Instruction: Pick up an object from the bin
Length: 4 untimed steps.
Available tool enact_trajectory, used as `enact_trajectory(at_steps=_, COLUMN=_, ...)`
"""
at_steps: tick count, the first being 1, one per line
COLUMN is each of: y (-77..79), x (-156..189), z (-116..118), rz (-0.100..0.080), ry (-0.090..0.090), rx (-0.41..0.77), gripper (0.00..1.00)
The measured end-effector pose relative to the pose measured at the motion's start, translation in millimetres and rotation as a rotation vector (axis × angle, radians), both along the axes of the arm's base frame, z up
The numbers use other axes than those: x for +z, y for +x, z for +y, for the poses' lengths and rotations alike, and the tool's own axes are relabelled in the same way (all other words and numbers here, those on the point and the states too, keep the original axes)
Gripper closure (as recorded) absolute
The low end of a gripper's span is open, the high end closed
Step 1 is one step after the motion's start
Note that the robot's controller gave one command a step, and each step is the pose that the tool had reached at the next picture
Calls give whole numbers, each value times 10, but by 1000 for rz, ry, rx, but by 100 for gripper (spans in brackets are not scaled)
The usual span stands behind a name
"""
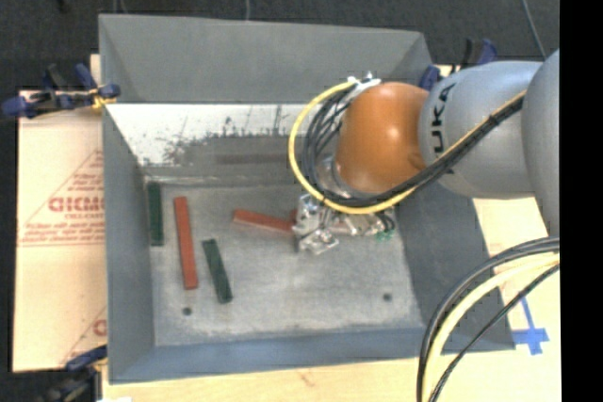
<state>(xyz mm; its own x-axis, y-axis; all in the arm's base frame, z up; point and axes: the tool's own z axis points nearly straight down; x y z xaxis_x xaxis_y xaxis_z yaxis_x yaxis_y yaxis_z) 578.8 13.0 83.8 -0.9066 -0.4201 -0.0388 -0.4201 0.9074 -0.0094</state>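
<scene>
Sticks of red and dark green are spread flat over the floor of the grey bin (273,99). The gripper (317,236) is seen low over the floor, a little right of centre, beneath the arm's orange cover (377,141) and its looped yellow and black cables (303,141). Whether the gripper is apart or together cannot be told, since its metal parts read as one small bright cluster.

The nearest thing is a short red stick (260,220), laid flat near the middle of the bin. Its long axis is set almost across the view, tilted slightly so that the left end lies a little higher and the right end a little lower. The right end is pointed at the gripper and is met by it; whether it is clasped cannot be made out.

Well apart, toward the left wall, three more sticks are laid. A dark green stick (154,214) is placed nearest the wall and a longer red stick (186,243) just beside it, both running nearly up and down the view. A second dark green stick (217,270) is slanted, its lower end turned rightward.
</scene>
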Motion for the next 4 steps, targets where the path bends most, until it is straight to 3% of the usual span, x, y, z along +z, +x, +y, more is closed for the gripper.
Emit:
enact_trajectory(at_steps=1, y=-88, x=377, z=-44, rz=40, ry=-7, rx=1, gripper=100)
enact_trajectory(at_steps=2, y=56, x=461, z=13, rz=36, ry=-6, rx=-3, gripper=0)
enact_trajectory(at_steps=3, y=94, x=333, z=33, rz=37, ry=-6, rx=-5, gripper=0)
enact_trajectory(at_steps=4, y=216, x=-33, z=21, rz=41, ry=-4, rx=-200, gripper=100)
